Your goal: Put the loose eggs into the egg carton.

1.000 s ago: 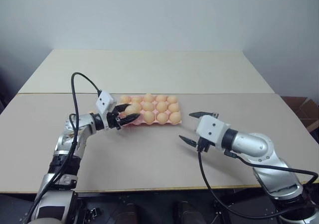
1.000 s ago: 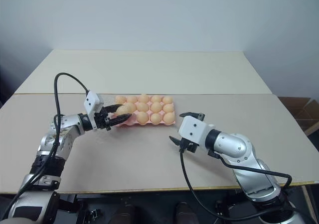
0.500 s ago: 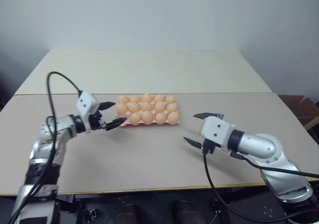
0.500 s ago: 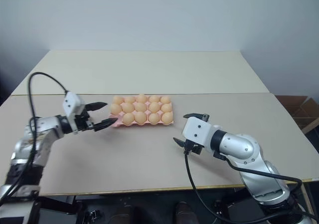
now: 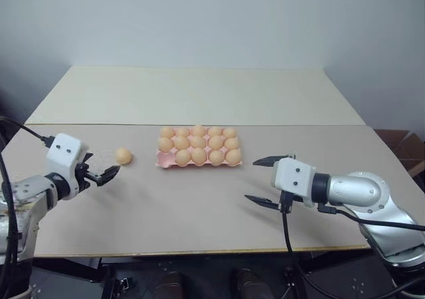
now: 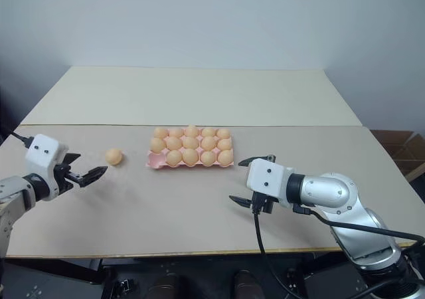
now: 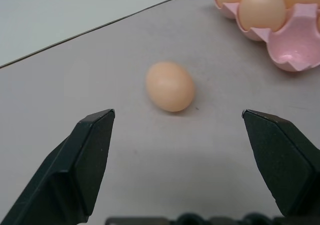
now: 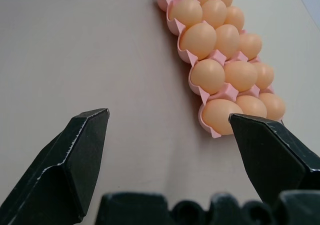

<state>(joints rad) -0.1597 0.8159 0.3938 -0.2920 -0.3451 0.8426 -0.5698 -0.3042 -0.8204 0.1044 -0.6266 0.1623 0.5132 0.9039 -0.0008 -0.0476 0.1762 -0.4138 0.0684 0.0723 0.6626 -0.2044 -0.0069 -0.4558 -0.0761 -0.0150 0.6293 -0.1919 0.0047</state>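
Observation:
One loose egg (image 5: 123, 155), tan-orange, lies on the table just left of the egg carton (image 5: 162, 159). The pink carton holds several eggs, and its front left cup (image 7: 300, 45) is bare. My left gripper (image 5: 106, 169) is open at the left, a short way in front of the loose egg (image 7: 170, 86), which lies beyond its spread fingers, apart from them. Right of the carton and nearer the front, my right gripper (image 5: 252, 179) stands open, pointing left with nothing between its fingers. The carton's right end (image 8: 216, 131) lies ahead of it.
A second beige table (image 5: 192, 93) adjoins the far side, with a seam running behind the carton. A cardboard box (image 5: 405, 146) stands on the floor at the far right. Open tabletop lies in front of the carton.
My left gripper was shut on an egg at the carton's front left corner; it has opened and drawn back left. An egg now lies on the table left of the carton. The right gripper barely moved.

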